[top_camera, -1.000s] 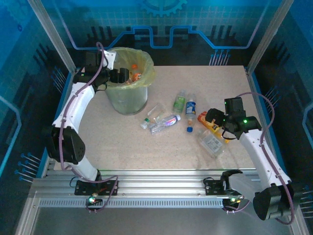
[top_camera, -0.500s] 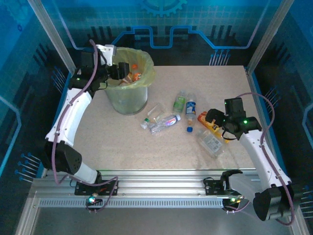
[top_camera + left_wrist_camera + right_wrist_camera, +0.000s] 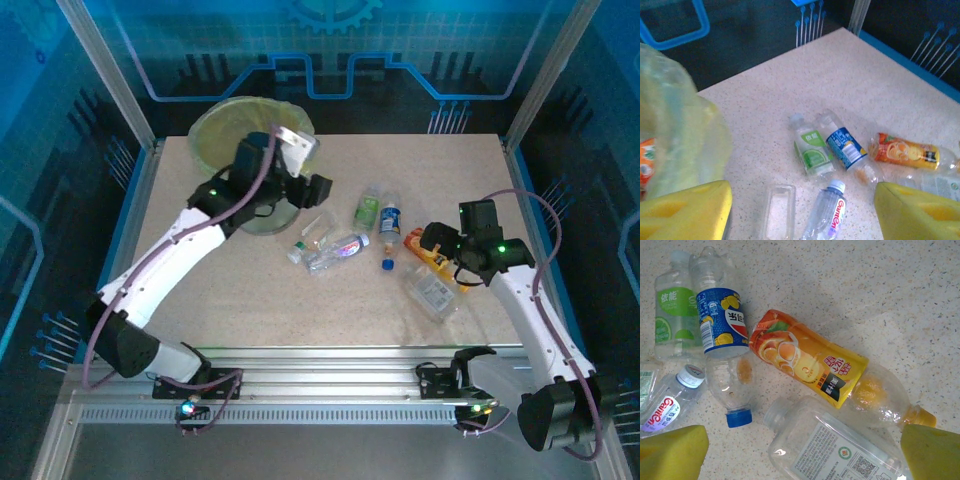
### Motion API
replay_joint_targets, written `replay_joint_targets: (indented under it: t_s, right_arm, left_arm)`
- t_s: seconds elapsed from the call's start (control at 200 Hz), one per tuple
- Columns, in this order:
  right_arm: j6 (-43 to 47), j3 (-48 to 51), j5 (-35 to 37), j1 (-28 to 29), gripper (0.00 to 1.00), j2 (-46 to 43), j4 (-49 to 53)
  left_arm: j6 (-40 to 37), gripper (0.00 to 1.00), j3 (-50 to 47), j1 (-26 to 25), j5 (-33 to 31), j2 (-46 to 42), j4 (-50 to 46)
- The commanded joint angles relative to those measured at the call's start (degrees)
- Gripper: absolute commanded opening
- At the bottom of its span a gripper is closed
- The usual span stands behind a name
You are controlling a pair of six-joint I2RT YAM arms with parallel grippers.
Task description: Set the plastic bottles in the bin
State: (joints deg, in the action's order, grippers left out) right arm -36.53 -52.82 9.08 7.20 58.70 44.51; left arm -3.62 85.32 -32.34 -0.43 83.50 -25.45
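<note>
Several plastic bottles lie on the table: a green-labelled one [image 3: 367,210] [image 3: 812,152], a blue-labelled one [image 3: 390,217] [image 3: 720,322], a clear Ganten one [image 3: 338,248] [image 3: 827,215], an orange-labelled one [image 3: 428,250] [image 3: 810,362] and a clear square one [image 3: 432,290] [image 3: 835,450]. The bin [image 3: 215,125], lined with a yellow-green bag [image 3: 675,130], stands at the back left with an orange label [image 3: 644,167] inside. My left gripper [image 3: 320,190] [image 3: 802,212] hangs open and empty just right of the bin, above the Ganten bottle. My right gripper [image 3: 432,245] [image 3: 802,455] is open above the square and orange bottles.
A small clear rectangular container [image 3: 777,210] [image 3: 318,228] lies beside the Ganten bottle. Blue side walls and metal posts [image 3: 520,130] frame the table. The left arm [image 3: 190,240] crosses in front of the bin.
My left gripper has left the bin's mouth and swung right and nearer, toward the bottles on the table. The right arm and the bottles have not moved.
</note>
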Motion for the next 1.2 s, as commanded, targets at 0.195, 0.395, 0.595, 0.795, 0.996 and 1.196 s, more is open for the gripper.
replay_joint_targets:
  t_s: [0.195, 0.395, 0.595, 0.795, 0.996, 1.196]
  right_arm:
    - [-1.17, -0.55, 4.26, 0.8, 1.0, -1.28, 2.04]
    - [-1.0, -1.49, 6.71, 0.83, 1.0, -2.32, 3.89]
    - [-1.0, -1.35, 7.74, 0.76, 1.0, -3.64, 4.34]
    - [-0.58, -1.85, 8.06, 0.58, 1.0, -3.68, 4.6]
    - [-0.67, -1.4, 8.15, 0.5, 1.0, -3.77, 4.62]
    - [-0.67, -1.22, 8.1, 0.44, 1.0, -3.76, 4.62]
  left_arm:
    - [-3.52, 0.74, -2.85, -8.9, -7.68, 9.44, -1.73]
    - [-4.37, 0.72, -4.11, -10.58, -7.13, 15.0, 0.14]
    - [-5.98, 0.71, -2.06, -12.18, -6.1, 21.11, -1.88]
    - [-7.31, 0.71, 2.12, -12.86, -6.62, 27.2, -4.57]
    - [-8.05, 0.75, 6.69, -12.86, -7.09, 32.42, -7.17]
    - [-8.15, 0.77, 10.39, -12.85, -8.91, 36.29, -9.98]
